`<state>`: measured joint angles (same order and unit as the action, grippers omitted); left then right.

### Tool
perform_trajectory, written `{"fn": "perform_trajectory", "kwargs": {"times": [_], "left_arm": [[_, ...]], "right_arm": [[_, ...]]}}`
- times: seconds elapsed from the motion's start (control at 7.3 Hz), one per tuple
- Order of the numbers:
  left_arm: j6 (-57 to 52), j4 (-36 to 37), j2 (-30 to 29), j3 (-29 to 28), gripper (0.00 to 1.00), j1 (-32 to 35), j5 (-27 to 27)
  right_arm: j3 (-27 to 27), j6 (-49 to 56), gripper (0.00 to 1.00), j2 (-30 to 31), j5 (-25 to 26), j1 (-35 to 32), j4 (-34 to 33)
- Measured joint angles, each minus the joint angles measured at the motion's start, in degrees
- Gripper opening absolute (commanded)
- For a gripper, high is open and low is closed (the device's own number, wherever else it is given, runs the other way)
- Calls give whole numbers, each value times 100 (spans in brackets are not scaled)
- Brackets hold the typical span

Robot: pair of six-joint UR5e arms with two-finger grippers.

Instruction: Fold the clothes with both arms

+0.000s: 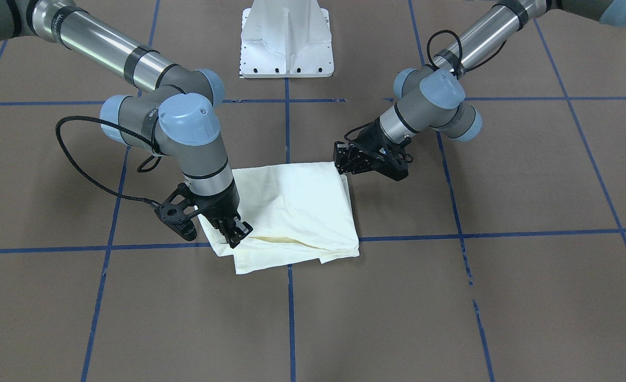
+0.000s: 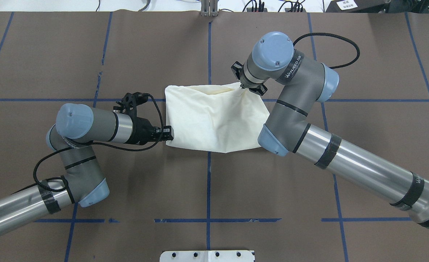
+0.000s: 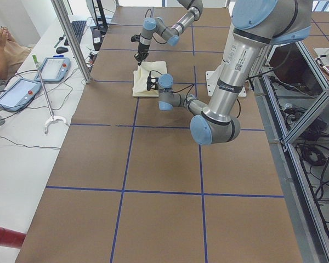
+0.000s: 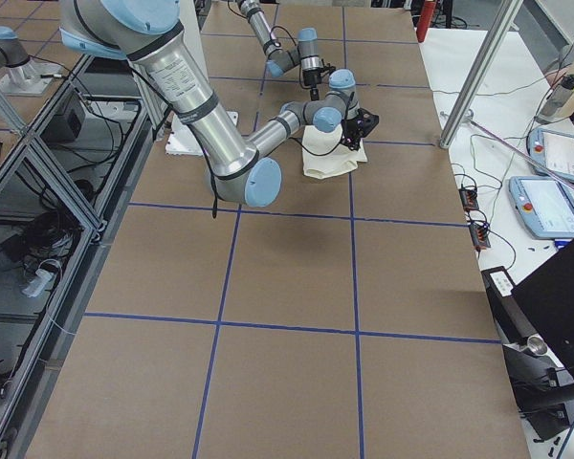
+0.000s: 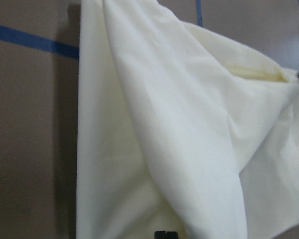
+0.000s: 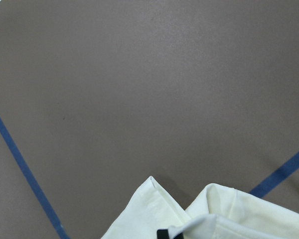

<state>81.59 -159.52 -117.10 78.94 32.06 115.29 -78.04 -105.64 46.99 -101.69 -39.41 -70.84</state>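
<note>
Shirt (image 2: pixel 214 120) lies lengthwise left-to-right; left tool (image 2: pixel 169 133) and right tool (image 2: pixel 244 87) pinch opposite corners.

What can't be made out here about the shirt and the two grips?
Shirt print and lettering: in no view, only plain cream fabric shows.
Left gripper jaws: small and dark at the shirt's edge in both fixed views; whether they hold cloth is unclear.
Right gripper jaws: in its own wrist view, mostly cut off by the bottom edge.
</note>
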Motion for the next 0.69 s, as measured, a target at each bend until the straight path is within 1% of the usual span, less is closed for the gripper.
{"fn": "perform_trajectory", "kwargs": {"times": [0.41, 0.69], "left_arm": [[-330, -173, 105, -5, 0, -9, 828], [-357, -186, 118, -5, 0, -40, 978]], "right_arm": [[7, -6, 0, -37, -5, -29, 0], [17, -3, 0, -47, -8, -43, 0]]}}
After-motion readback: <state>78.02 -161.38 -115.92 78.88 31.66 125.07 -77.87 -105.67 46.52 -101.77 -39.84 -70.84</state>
